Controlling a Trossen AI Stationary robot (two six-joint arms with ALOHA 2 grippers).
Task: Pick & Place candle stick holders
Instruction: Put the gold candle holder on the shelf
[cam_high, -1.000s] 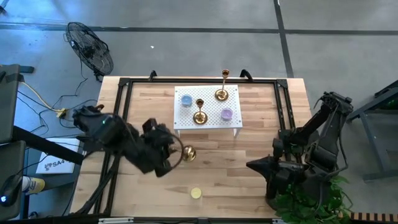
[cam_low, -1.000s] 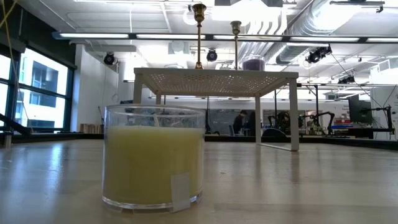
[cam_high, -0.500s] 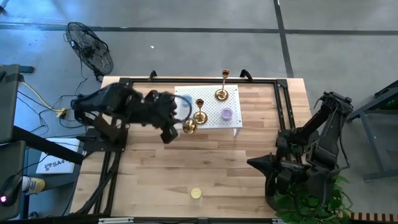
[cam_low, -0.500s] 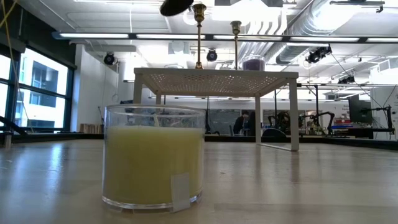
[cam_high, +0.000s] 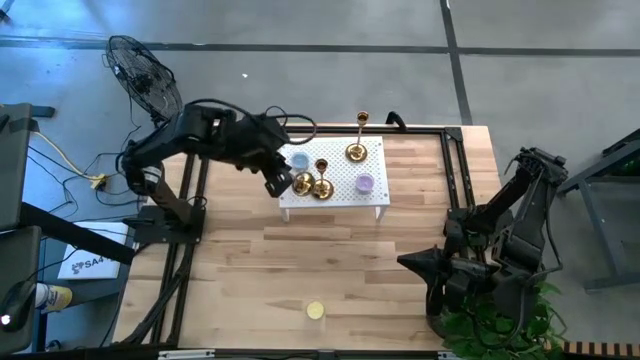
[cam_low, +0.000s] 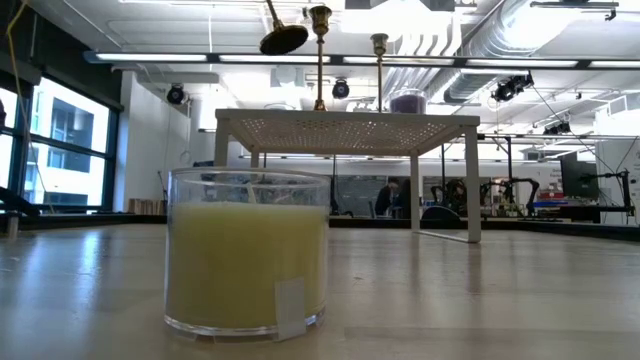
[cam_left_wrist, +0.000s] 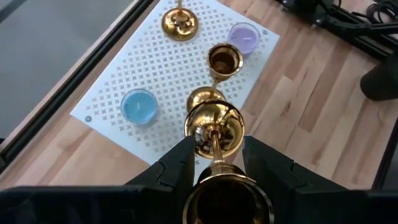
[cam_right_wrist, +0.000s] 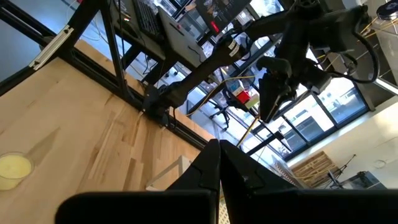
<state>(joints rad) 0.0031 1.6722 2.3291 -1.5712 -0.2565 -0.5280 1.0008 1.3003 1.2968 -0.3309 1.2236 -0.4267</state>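
Left pincer (cam_left_wrist: 214, 163) grips a brass candle stick holder (cam_left_wrist: 213, 126) by its stem, tilted, base toward the white rack (cam_left_wrist: 155, 74).

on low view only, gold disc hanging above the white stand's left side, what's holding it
Observer: The left end effector grips that candle stick holder by its stem, base pointing away from the wrist.
Operator: anything on the stand i can't see
Observer: A blue candle sits on the white stand, near its far left corner.
Operator: right arm?
Observer: It waits at the right edge of the table, right end effector shut and empty.
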